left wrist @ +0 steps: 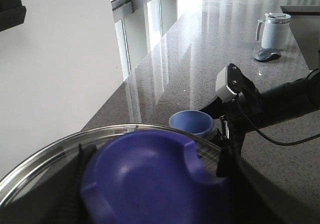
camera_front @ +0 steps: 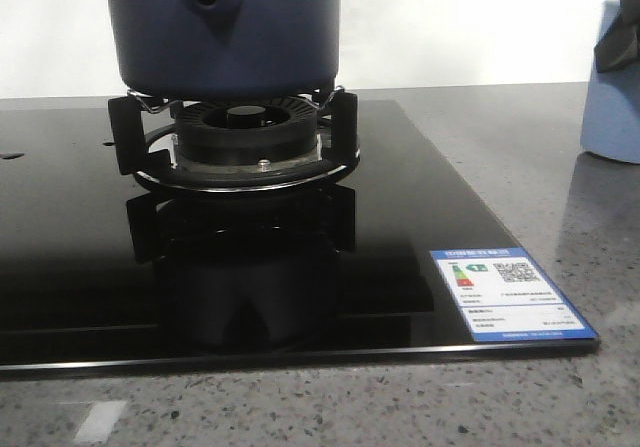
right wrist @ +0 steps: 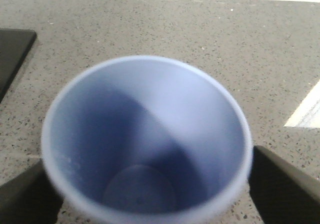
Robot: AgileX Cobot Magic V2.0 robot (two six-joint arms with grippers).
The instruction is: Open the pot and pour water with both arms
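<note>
With lid [left wrist: 150, 179] apparently off and gripped close under left gripper, opening judged done. Pot [camera_front: 228, 29] on burner [camera_front: 240, 137], 12 o'clock on hob. Right gripper [right wrist: 150, 184] closed around pale cup [right wrist: 146, 139], empty inside. Pouring not yet done.

Low front camera faces the pot [camera_front: 228, 29] closely; wrist cameras share the cup [right wrist: 145, 139].
</note>
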